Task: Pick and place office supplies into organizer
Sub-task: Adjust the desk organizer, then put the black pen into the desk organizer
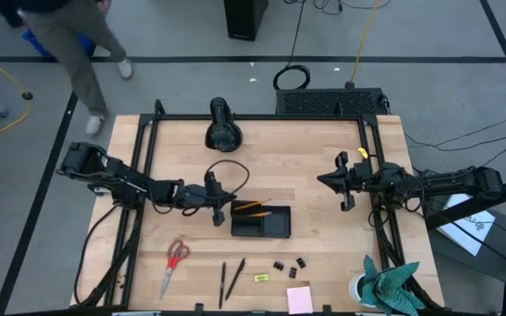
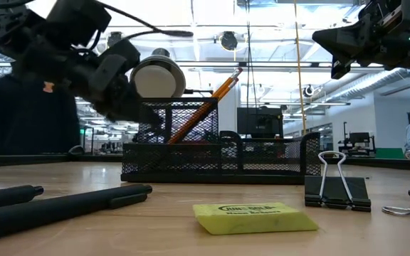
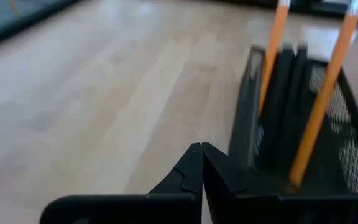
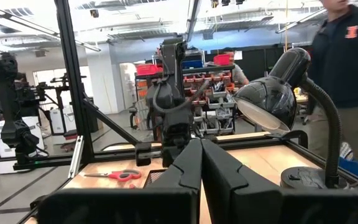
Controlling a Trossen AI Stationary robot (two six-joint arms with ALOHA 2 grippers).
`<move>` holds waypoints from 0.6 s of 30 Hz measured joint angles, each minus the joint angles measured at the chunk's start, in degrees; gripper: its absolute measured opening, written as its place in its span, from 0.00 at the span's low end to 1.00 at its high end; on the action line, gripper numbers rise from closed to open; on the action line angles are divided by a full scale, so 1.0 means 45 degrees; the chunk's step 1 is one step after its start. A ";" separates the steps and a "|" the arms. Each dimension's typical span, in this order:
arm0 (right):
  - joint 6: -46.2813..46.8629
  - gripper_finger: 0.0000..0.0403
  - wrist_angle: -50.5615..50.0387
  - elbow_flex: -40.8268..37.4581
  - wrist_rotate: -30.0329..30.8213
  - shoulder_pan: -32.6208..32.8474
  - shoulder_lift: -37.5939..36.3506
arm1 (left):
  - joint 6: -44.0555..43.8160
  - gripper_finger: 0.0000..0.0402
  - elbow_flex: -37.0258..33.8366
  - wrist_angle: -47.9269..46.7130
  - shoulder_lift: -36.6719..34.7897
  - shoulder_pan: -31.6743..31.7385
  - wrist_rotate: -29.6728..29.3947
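Observation:
The black mesh organizer [image 1: 262,223] stands mid-table. Two orange pencils [image 1: 253,207] lean inside it, lower ends in its far compartment [image 3: 294,177]. My left gripper [image 1: 220,213] is shut, with nothing in it, just left of the organizer's left end [image 3: 244,124]. My right gripper [image 1: 321,180] is shut, holds nothing and hangs raised at the right. Near the front edge lie red-handled scissors [image 1: 175,262], two black pens [image 1: 229,279], black binder clips [image 1: 289,263], a yellow piece [image 1: 262,278] and a pink sticky-note pad [image 1: 299,300].
A black desk lamp [image 1: 222,125] stands at the far middle. A teal plant in a white pot [image 1: 383,285] sits at the front right corner. A person [image 1: 68,39] walks beyond the far left corner.

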 joint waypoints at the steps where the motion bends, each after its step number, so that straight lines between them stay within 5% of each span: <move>1: 0.0000 0.01 0.0002 0.0002 0.0000 0.0005 0.0000 | 0.0105 0.03 0.0001 0.0128 -0.0037 0.0049 -0.0085; 12: -0.0053 0.01 0.0010 0.0003 0.0023 0.0004 0.0019 | 0.1378 0.02 0.0621 -0.1065 -0.2043 -0.0216 -0.1103; 18: -0.0049 0.01 -0.0059 0.0003 0.0005 0.0003 0.0024 | 0.2032 0.01 0.1113 -0.1482 -0.2376 -0.1521 -0.1751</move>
